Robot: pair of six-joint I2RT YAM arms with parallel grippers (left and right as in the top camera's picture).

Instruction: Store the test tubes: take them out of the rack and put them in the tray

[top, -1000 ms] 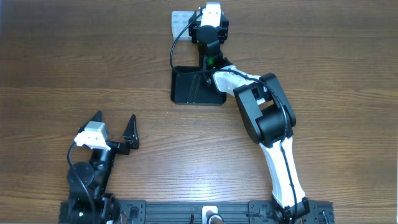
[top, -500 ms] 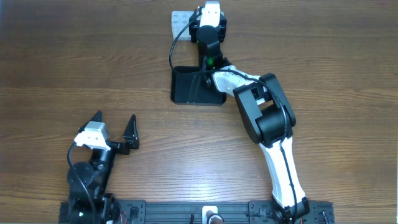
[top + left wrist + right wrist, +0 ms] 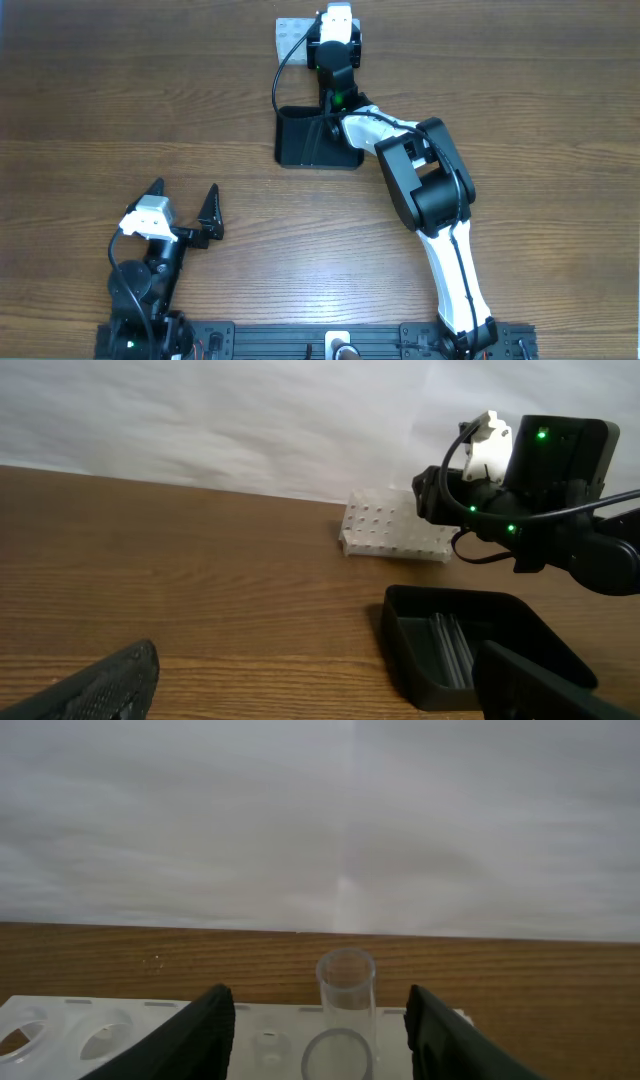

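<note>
Test tube (image 3: 345, 982) upright in rack (image 3: 90, 1020), between right gripper's (image 3: 318, 1025) open fingers, unclamped. Gripper closed partway over the rack this last second, so it's likely lining up the pick. Tray (image 3: 298, 150) sits beside the rack; left gripper (image 3: 184, 188) wide open, empty.

The top view looks straight down on the wooden surface (image 3: 520, 80). The left wrist view sits low, facing the distant white rack (image 3: 395, 530) and black tray (image 3: 455, 596); the right wrist view hovers close over that same rack.
</note>
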